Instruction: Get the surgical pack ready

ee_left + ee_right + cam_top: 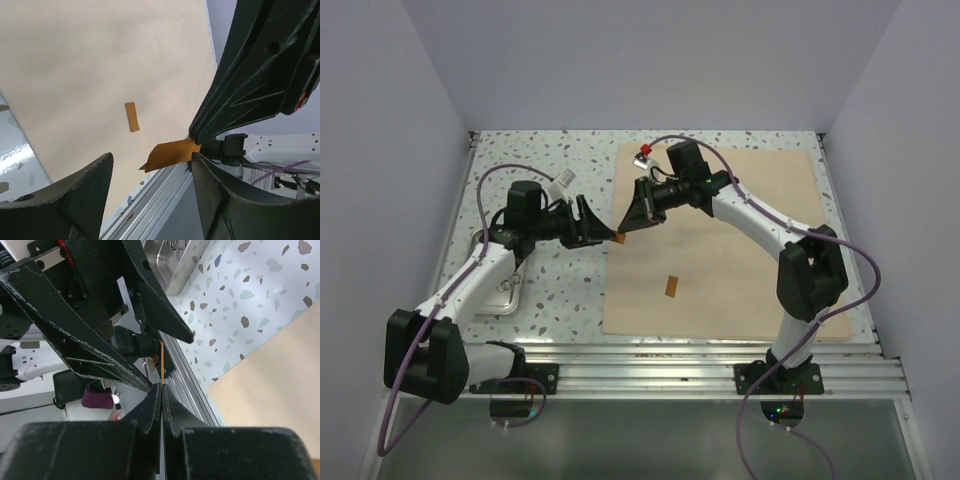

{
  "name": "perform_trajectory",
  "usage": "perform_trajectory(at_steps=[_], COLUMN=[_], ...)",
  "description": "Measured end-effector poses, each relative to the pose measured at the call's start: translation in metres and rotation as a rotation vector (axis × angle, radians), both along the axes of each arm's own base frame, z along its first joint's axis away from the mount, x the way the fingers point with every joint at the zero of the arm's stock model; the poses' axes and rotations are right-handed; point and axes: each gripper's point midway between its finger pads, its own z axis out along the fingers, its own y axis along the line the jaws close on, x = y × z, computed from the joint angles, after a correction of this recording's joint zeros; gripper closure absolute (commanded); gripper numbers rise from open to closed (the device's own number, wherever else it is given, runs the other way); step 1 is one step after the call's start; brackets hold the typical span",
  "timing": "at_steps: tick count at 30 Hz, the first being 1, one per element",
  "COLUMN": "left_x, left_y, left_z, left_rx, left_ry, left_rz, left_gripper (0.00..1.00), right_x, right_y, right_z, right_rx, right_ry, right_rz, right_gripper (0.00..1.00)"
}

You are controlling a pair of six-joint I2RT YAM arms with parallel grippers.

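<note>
The right hand [161, 386] is clamped on a brown strip [170, 154] over the cloth's [740, 250] left edge. The left hand [151, 159] stands wide, its fingers [75, 200] either side of that strip, apart from it. A second strip [671, 286] lies flat on the cloth. The tray [505, 290] sits on the counter [550, 160] left of the cloth.

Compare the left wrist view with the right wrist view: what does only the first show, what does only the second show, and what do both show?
Only the left wrist view: the whole of a second brown strip lying flat on the tan cloth, apart from both arms.
Only the right wrist view: the steel tray, at the top edge.
Both: the tan cloth, and the held brown strip, pinched in the shut jaws of the right gripper, with the jaws of the left gripper standing open on either side of it.
</note>
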Motion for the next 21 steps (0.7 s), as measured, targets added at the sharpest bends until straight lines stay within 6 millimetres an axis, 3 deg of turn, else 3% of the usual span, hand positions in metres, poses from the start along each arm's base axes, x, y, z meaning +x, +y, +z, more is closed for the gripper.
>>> perform_trajectory(at_steps=[12,21], left_x=[-0.016,-0.030], left_y=[-0.003,-0.010], left_z=[0.006,0.012], left_rx=[-0.075,-0.166], left_ry=[-0.036,-0.090], left_rz=[-0.102,-0.179], left_gripper=[0.27,0.27], right_x=[-0.003,-0.011], right_y=[-0.009,-0.011], right_z=[-0.007,0.011], right_rx=[0.008,0.056], right_ry=[0.030,0.003], right_rz=[0.006,0.038], right_gripper=[1.00,1.00])
